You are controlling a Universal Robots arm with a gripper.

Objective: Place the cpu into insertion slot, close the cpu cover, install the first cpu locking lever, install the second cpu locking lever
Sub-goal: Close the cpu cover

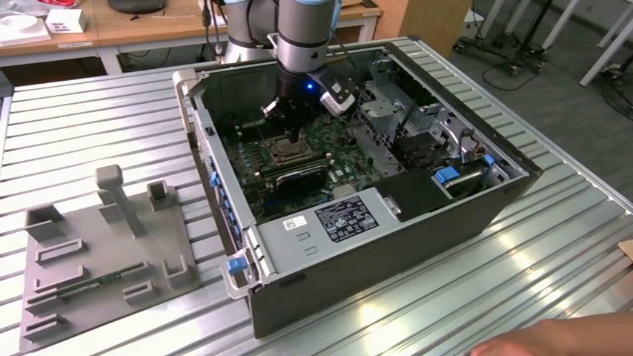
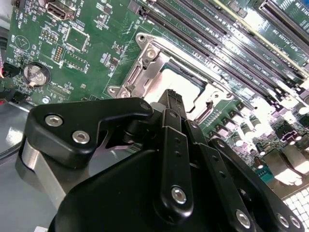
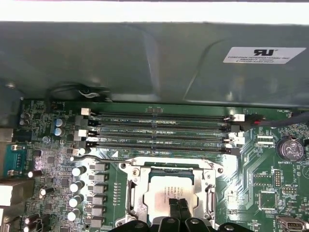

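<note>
End effector [image 3: 176,202] has its fingers pressed together, gripping nothing, tips poised over the cpu [image 3: 166,188]; contact is unclear. Its arm [image 1: 302,37] drops vertically into the open computer case [image 1: 396,245] on the bench [image 1: 99,119]. Seated in the insertion slot [image 1: 287,152], the cpu is framed by the flat cpu cover [image 3: 131,193], beside the memory slots [image 3: 159,130] mid-motherboard [image 3: 256,169].

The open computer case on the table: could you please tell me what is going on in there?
A robot arm reaches down into the computer case. Its tool is shut and sits right over the insertion slot on the green motherboard. The cpu is already seated in the slot, and the cpu cover lies flat around it. I cannot tell whether the locking levers are latched.
</note>
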